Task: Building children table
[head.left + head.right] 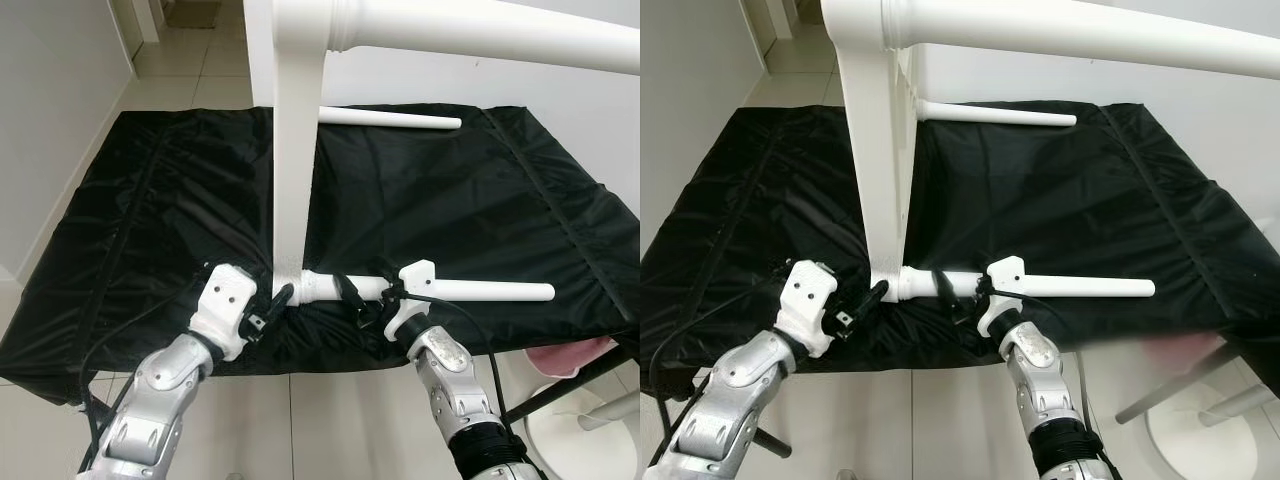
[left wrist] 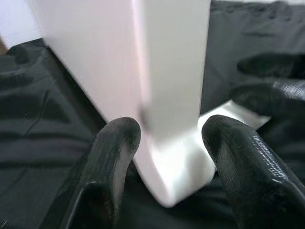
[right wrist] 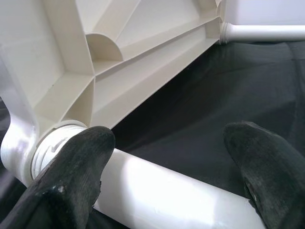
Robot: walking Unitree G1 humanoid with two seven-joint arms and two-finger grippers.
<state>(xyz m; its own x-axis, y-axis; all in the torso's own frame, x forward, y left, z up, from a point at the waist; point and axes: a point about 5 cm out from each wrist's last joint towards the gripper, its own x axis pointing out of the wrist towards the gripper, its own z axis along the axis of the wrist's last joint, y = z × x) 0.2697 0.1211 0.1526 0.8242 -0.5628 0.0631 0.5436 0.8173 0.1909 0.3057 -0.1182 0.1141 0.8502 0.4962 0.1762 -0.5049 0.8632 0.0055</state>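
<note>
Tabletop (image 3: pixel 119 71): white moulded plastic, smooth, faint sheen (ribbed underside). Legs (image 1: pixel 470 291): white plastic tubes, glossy. Worktop cover (image 1: pixel 430 200): black cloth, thin and creased, with a slight synthetic shine. Left pincer (image 2: pixel 167 157) fingers (image 2: pixel 112 167): black, matt, rubbery-looking; right pincer (image 3: pixel 167 157) fingers (image 3: pixel 71 167) the same, finely grained. Arms (image 1: pixel 150 400): silver metal, satin. Floor (image 1: pixel 340 420): pale glossy tiles.

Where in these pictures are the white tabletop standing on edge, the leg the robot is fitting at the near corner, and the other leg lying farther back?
white tabletop (image 1: pixel 296 150), left eye view, on its upright edge.
near leg (image 1: pixel 490 291), left eye view, mid-shaft beyond the right gripper.
far leg (image 1: pixel 390 119), left eye view, middle of its shaft above the black cloth.
</note>
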